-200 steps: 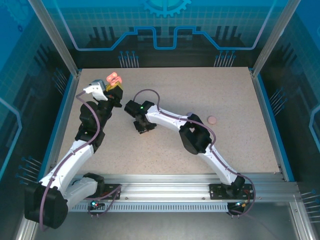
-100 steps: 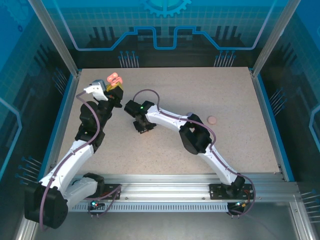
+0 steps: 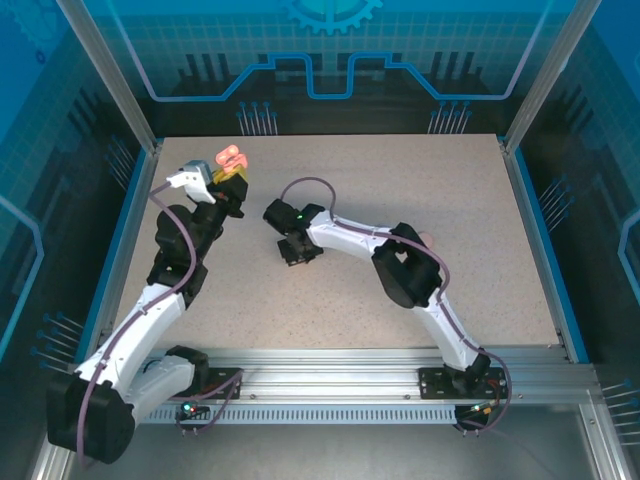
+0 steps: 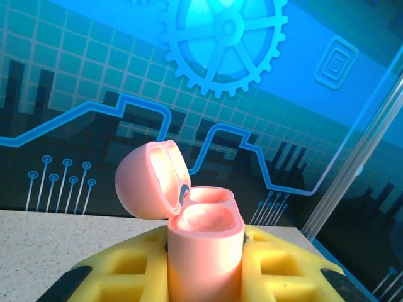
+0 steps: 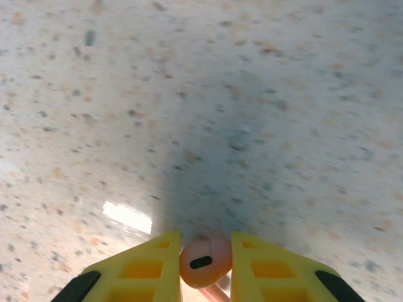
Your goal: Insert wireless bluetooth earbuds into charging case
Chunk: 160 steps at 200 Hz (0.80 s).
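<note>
My left gripper [image 3: 229, 181] is shut on a pink charging case [image 4: 204, 258], held upright between its yellow fingers [image 4: 123, 270]. The case's lid [image 4: 148, 179] is swung open to the left, and both wells look empty. In the top view the case [image 3: 230, 158] sits at the table's back left. My right gripper [image 3: 299, 251] is near the table's middle, a short way right of the case. It is shut on a pinkish-beige earbud [image 5: 205, 261], pinched between its yellow fingers [image 5: 141, 270] just above the speckled tabletop [image 5: 252, 94].
The right arm's elbow [image 3: 405, 268] bulges over the table's middle right. A small pinkish spot [image 3: 425, 237] peeks out at its far edge; what it is cannot be told. Blue walls and metal posts [image 3: 112, 75] ring the table.
The right gripper has shifted a little to the right with the earbud, and its elbow has swung right over the small pink piece that lay there. The left arm has moved only slightly.
</note>
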Motion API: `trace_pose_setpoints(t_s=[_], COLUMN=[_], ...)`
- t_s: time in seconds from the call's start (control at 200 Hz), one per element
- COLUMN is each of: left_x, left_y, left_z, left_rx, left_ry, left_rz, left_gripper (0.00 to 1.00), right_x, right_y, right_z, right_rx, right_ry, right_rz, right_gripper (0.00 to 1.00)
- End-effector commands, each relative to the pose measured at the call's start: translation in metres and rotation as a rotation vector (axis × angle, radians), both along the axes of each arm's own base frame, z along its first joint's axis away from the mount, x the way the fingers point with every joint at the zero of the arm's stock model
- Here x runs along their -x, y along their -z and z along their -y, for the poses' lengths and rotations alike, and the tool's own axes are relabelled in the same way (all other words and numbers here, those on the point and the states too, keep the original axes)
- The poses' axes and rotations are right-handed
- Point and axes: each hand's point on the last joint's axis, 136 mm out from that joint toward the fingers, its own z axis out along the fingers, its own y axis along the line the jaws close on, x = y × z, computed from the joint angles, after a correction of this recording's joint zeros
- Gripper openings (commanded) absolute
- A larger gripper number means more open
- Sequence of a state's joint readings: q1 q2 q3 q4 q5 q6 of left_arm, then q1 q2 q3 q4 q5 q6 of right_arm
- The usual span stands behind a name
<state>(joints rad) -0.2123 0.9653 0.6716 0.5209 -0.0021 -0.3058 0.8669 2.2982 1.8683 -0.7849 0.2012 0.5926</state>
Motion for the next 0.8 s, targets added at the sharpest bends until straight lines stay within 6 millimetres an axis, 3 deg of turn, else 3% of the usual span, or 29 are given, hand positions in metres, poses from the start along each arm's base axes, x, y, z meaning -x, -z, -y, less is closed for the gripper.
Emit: trace_pose_setpoints(t_s=[0.0,0.14,0.42,0.61,0.795], left_x=[0.01,0.012,0.016,0.02,0.017], left_y=[-0.027,-0.029,-0.017,-0.007,-0.01], left_z=[0.011,0.02,0.062,0.089,0.094], left_rx=[-0.038,-0.067,-0.24,-0.375,-0.403], left_ry=[0.059,0.089,0.2,0.239,0.18], left_rz=[0.096,0.14,0.255,0.32,0.364], left_gripper=[0.0,0.0,0.0,0.0,0.0], right_x=[-0.019,-0.024,-0.034,-0.04,-0.043], right_y=[-0.045,-0.072,-0.133,-0.201,-0.277], right_z=[0.008,0.026,0.063,0.092,0.114], right_rx=[-0.1,-0.161,-0.261,-0.361,-0.495], right_ry=[0.07,0.105,0.16,0.193,0.213], right_rz=[0.087,0.13,0.228,0.351,0.491], right_gripper=[0.19,0.19,0.19,0.2,0.2])
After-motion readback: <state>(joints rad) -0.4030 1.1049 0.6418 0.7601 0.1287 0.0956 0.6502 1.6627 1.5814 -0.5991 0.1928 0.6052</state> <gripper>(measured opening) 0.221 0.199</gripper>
